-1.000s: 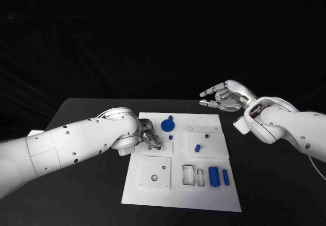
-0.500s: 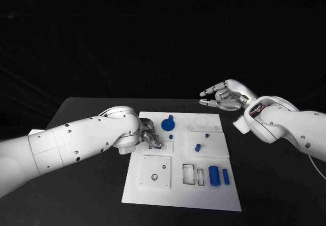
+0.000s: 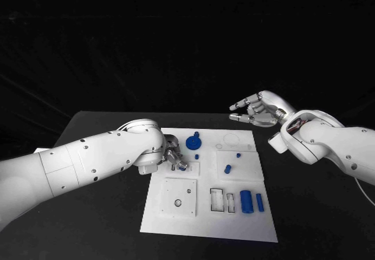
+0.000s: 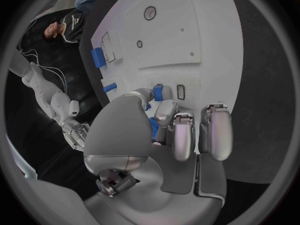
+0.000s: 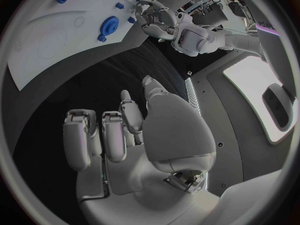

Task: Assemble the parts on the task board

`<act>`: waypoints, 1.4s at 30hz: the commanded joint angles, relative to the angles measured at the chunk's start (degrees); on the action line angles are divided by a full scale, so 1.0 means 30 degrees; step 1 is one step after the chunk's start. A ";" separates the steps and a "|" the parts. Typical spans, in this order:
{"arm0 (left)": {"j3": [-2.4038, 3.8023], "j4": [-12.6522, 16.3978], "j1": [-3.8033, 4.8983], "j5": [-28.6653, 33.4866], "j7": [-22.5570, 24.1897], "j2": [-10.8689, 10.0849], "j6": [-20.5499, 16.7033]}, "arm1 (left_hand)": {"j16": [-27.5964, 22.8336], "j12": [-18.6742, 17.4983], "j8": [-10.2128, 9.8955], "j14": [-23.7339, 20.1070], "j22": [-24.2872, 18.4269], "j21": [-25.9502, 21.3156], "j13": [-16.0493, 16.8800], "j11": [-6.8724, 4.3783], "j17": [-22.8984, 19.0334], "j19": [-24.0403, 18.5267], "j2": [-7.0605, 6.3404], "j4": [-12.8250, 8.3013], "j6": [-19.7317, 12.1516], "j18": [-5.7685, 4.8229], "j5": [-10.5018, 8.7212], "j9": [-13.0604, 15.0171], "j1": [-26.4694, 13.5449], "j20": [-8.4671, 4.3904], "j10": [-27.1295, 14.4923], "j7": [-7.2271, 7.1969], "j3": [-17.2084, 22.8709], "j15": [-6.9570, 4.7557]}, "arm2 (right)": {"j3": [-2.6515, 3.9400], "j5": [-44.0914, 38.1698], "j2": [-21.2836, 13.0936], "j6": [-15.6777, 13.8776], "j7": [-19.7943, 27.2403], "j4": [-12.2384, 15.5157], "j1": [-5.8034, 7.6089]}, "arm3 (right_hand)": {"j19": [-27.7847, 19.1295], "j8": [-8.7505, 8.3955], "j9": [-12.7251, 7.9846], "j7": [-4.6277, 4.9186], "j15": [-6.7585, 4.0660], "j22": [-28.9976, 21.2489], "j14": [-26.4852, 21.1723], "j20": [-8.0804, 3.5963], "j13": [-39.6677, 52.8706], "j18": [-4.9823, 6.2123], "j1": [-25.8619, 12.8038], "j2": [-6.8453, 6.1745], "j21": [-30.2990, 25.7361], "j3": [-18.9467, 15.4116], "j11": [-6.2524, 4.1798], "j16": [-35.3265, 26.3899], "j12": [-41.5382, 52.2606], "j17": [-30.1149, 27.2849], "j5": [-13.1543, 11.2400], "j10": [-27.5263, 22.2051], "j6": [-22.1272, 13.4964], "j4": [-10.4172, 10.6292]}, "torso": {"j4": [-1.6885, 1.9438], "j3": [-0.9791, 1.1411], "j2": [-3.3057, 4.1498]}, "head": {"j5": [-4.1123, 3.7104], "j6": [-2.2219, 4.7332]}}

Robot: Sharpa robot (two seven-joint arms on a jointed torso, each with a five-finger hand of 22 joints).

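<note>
Black tabletop [image 3: 102, 216] carried the white task board [image 3: 211, 216], which lay at its middle under a dark backdrop. On the board's upper left part a small blue part [image 3: 181, 168] was pinched between the fingertips of the left hand [image 3: 173, 158], which was held above a small square recess plate there; in the left wrist view the same blue part [image 4: 154, 127] was seen clamped between the curled fingers [image 4: 167, 116], with the board [image 4: 206, 30] beyond them. Just beside that spot a blue gear [image 3: 193, 143] lay flat near the board's far edge, and a small blue peg [image 3: 197, 157] was seen next to it. Further right two more small blue pieces [image 3: 227, 169] sat on another recess plate. Near the board's front right a blue cylinder [image 3: 245, 202] and a slimmer blue bar [image 3: 259, 203] lay side by side, next to two rectangular slots [image 3: 217, 200]. Well apart from the board, the right hand [image 3: 258, 110] was held raised above the tabletop's far right corner, nothing in it, its fingers loosely curved and apart.
</note>
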 commanded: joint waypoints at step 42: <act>-0.0122 -0.1156 -0.0116 -0.0122 -0.0181 0.0668 0.1392 | 0.0058 0.1177 -0.0354 0.2009 0.2435 0.0413 0.1267 -0.0391 0.5021 0.1114 0.0278 -0.0688 0.1589 -0.0466 -0.0509 -0.0246 -0.4821 -0.0412 0.1020 -0.0649 -0.2409 -0.0378 | 0.0000 -0.0168 -0.0017 0.0468 0.0182 0.0174 -0.0015 | -0.0001 0.0018 0.0016 0.0003 0.0159 0.1066 0.1372 0.0067 -0.0104 -0.0003 -0.0016 0.0090 -0.0124 -0.0192 -0.0006 -0.0144 -0.0154 0.2131 0.0088 -0.0228 -0.0082 0.0024 | 0.0006 -0.0002 -0.0003 | -0.0020 -0.0074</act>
